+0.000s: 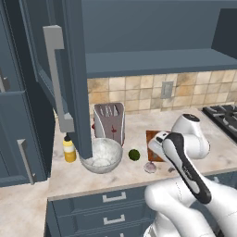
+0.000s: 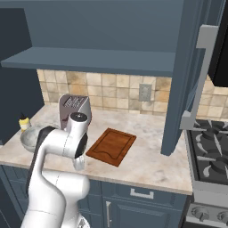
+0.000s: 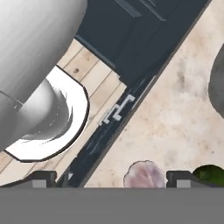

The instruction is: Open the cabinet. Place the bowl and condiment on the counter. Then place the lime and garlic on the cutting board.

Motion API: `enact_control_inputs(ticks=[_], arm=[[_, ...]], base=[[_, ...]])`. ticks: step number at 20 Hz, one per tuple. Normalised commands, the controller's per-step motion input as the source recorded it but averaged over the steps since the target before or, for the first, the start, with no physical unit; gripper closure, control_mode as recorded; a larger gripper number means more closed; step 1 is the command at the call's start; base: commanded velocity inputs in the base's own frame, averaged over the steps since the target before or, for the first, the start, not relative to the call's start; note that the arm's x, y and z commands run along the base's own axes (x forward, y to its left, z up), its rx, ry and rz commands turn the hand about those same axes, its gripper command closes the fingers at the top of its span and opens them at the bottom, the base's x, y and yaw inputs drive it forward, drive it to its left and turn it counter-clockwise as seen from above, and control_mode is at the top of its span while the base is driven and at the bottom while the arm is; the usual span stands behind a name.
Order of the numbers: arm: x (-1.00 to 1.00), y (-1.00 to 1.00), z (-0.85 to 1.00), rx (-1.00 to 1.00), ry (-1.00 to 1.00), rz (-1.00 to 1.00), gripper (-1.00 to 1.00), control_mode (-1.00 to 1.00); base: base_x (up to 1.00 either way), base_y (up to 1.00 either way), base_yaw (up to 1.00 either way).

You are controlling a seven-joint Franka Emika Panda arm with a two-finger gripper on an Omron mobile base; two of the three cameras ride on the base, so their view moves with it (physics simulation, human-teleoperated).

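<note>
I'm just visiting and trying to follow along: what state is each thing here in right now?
cabinet: door open
bowl: upright on the counter
condiment: upright on the counter
lime: on the counter, off the cutting board
garlic: on the counter, below the fingertips
gripper: open, holding nothing

Base views flank arm, both facing counter; hand view looks straight down, close above garlic.

No legible text, brand, number or sign on any surface; the condiment, at the left of the counter, carries a pale label band, seemingly blank, though too small to read with certainty; the toaster bears no readable marking.
</note>
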Motion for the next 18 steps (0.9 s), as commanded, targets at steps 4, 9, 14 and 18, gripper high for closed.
enact_control_inputs(ticks=[4, 9, 14, 18], arm=[[0.47, 0.0, -0.27, -0.04, 0.0, 0.08, -1.0, -1.0], [0.45, 0.01, -0.41, -0.01, 0.05, 0.07, -1.0, -1.0], [0.18, 0.07, -0.35, 0.0, 0.05, 0.08, -1.0, -1.0], [0.0, 0.16, -0.42, 0.0, 0.05, 0.11, -1.0, -1.0]], base=[[0.0, 0.0, 0.0], [0.0, 0.0, 0.0], [0.0, 0.0, 0.0], [0.0, 0.0, 0.0]])
